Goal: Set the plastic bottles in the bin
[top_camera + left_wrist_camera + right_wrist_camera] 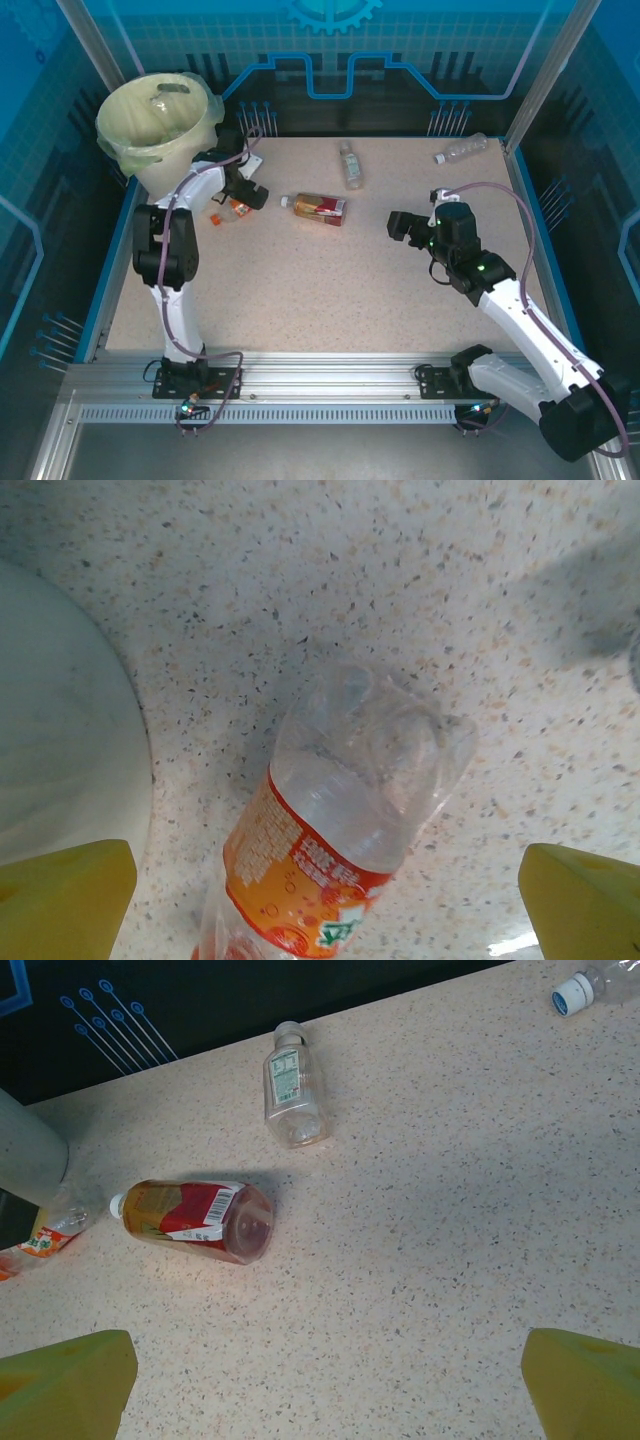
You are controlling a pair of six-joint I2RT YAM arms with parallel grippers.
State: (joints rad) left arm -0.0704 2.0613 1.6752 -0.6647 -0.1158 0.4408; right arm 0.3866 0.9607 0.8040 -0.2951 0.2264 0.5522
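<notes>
A crumpled clear bottle with an orange label [330, 820] lies on the speckled table beside the bin [160, 115]. My left gripper [325, 905] hovers over it, open, its yellow fingertips [60, 900] wide on either side and not touching it. In the top view that left gripper [240, 195] sits beside the bin's base, over the orange-label bottle [230, 208]. A red-label bottle [195, 1218] lies mid-table, a clear green-label bottle [293, 1085] beyond it. My right gripper [325, 1390] is open over bare table, right of the red-label bottle [318, 208].
A clear bottle with a blue cap [462, 149] lies at the far right corner. A bottle [170, 95] rests inside the bin's bag. The bin wall [60, 740] is close on the left of the left wrist view. Blue frame edges border the table.
</notes>
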